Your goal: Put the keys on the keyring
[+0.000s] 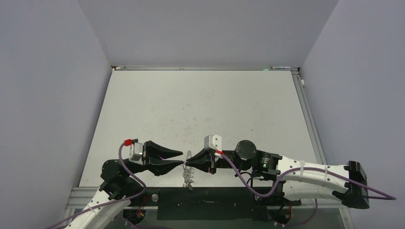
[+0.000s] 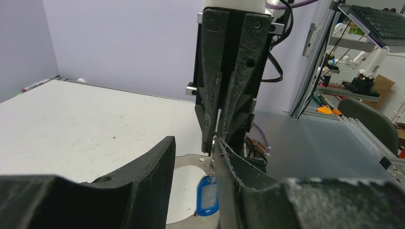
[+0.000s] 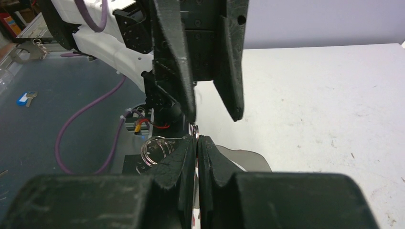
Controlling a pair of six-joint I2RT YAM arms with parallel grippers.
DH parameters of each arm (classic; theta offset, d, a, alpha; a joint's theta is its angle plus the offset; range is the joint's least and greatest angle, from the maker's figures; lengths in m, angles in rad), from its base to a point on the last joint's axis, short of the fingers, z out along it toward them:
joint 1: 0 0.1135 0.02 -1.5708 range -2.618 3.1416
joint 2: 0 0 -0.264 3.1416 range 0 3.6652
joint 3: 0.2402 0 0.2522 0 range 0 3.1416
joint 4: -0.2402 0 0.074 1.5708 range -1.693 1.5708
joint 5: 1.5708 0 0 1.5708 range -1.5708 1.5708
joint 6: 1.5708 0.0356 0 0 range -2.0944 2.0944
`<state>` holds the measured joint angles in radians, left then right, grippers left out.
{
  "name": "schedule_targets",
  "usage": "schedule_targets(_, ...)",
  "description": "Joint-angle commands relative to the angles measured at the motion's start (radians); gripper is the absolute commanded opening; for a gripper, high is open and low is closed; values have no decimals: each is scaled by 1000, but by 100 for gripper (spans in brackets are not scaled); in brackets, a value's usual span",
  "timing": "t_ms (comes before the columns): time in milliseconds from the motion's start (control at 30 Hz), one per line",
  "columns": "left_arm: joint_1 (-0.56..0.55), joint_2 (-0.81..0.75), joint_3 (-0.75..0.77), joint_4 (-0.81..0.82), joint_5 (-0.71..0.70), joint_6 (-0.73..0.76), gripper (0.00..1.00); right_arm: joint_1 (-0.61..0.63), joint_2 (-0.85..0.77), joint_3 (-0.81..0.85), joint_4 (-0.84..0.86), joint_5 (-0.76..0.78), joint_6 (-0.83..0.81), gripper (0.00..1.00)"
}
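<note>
Mid-threading, with your right gripper [image 3: 197, 140] pinching the keyring [image 2: 188, 160] at the table's six o'clock, the next move is probably closing your spread left gripper [image 2: 193, 143] on the blue-tagged key [image 2: 207, 195].

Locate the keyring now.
Top view: bottom centre, at the near edge of the table, between the two gripper tips. The keyring is held at its edge by the shut right gripper, the left gripper open beside it.

light: bright, even | shadows: soft | blur: near hand fingers in wrist views
</note>
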<state>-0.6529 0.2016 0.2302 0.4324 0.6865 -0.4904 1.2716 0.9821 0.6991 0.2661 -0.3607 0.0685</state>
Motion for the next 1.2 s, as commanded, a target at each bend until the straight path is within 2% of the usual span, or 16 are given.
schedule_targets(0,-4,-46,7,5,0,19,33,5,-5,72,86,45,-13,5)
schedule_targets(267,-5,-30,7,19,25,12,32,8,-5,83,82,55,-22,5)
schedule_targets(967,-5,5,15,9,22,23,13,16,14,90,113,22,-23,5)
schedule_targets(1167,-5,16,20,-2,31,27,14,18,10,88,126,25,-19,5)
